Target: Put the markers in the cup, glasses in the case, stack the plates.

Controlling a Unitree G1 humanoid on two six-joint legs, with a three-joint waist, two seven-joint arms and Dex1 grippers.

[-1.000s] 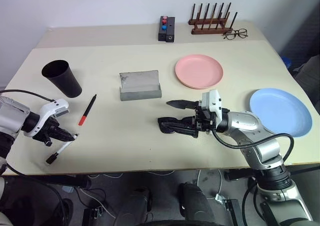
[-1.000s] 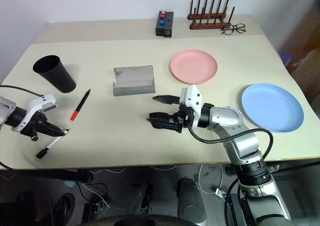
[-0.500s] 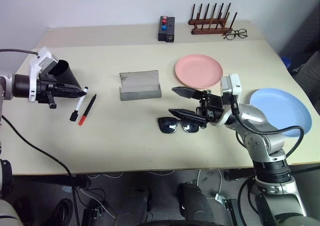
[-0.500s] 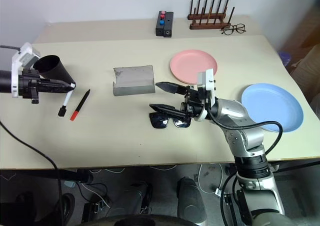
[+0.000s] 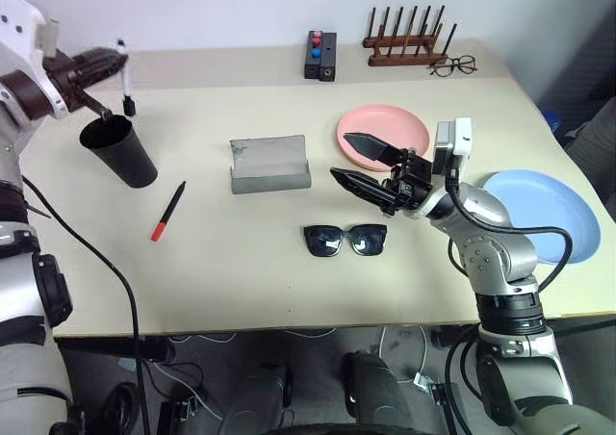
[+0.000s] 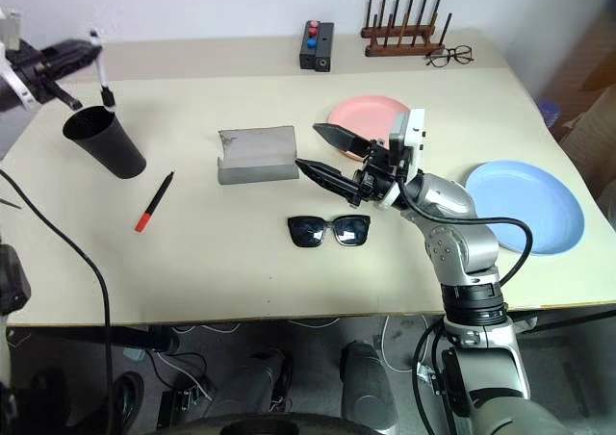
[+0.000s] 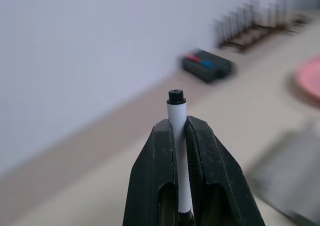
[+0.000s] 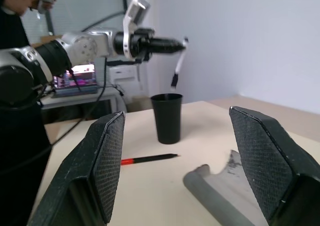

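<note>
Left gripper [image 5: 114,62] clamps a white marker [image 5: 125,77] hanging tip-down just above the tapered black cup [image 5: 119,150] at table's 10 o'clock. Left wrist view adds the marker's black end cap [image 7: 176,96]. Right gripper [image 5: 364,164] gapes empty above matte black sunglasses [image 5: 346,240]; grey case [image 5: 270,165] at 12 o'clock.

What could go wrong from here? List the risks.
The left gripper holds a white marker by its top end above the cup; the marker hangs at a slant and could miss the rim. The cup is tall and might tip if hit. The open right gripper hangs above the sunglasses, near the case.
</note>
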